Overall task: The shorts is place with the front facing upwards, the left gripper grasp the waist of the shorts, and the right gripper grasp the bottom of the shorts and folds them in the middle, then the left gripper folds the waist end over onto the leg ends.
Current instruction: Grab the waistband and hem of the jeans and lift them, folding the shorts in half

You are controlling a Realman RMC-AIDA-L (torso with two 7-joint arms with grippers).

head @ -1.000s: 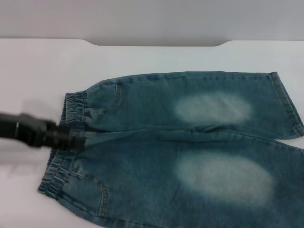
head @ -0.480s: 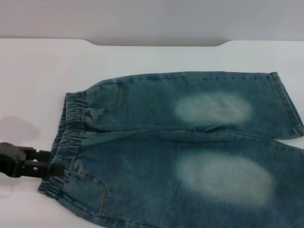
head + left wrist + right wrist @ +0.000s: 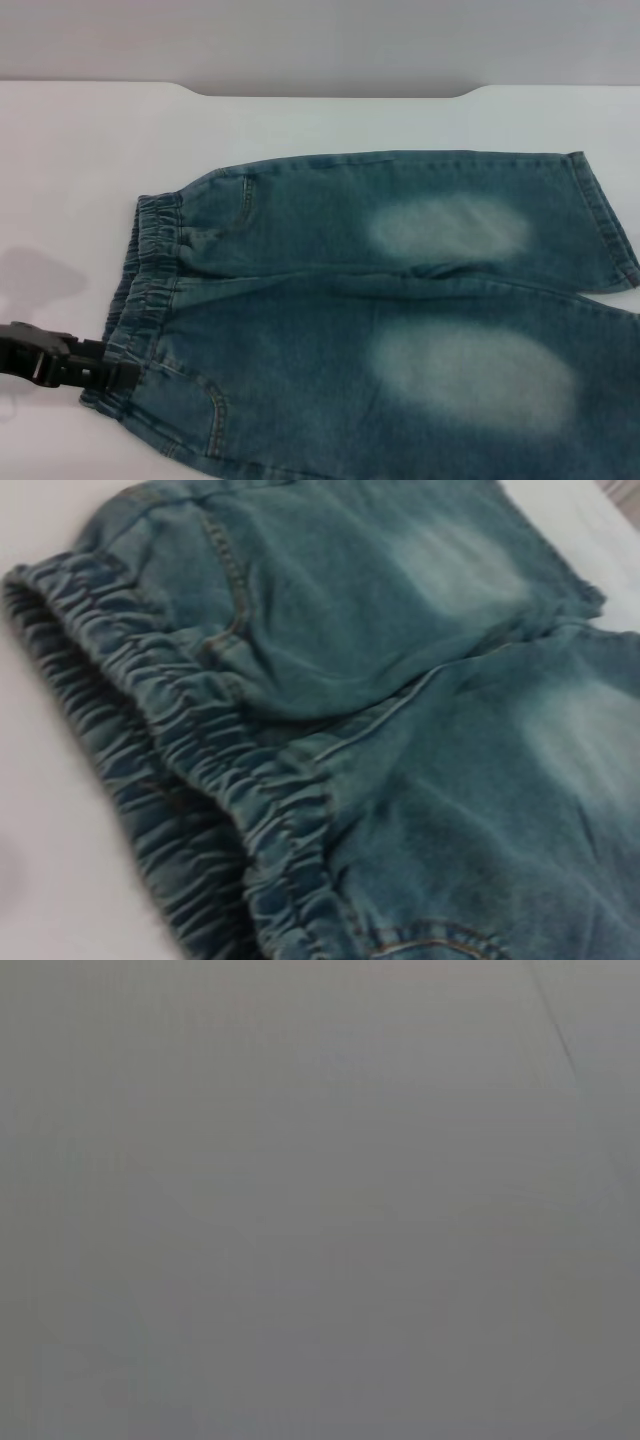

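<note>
Left pincer (image 3: 125, 375) is seen in the head view at the near end of the waistband (image 3: 140, 300), its tip over the elastic; whether it is spread or pinching cannot be told. Shorts (image 3: 400, 310) are laid flat on the white tabletop (image 3: 80, 150), waist to the left, legs to the right. Gathered elastic and pocket stitching are shown by the head view and the left wrist view (image 3: 200, 770). Only blank grey is shown by the right wrist view.

text: none readable | shorts (image 3: 400, 310): plain washed denim, no label or brand seen | table (image 3: 80, 150): no markings | left gripper (image 3: 125, 370) beside waistband: no lettering legible
</note>
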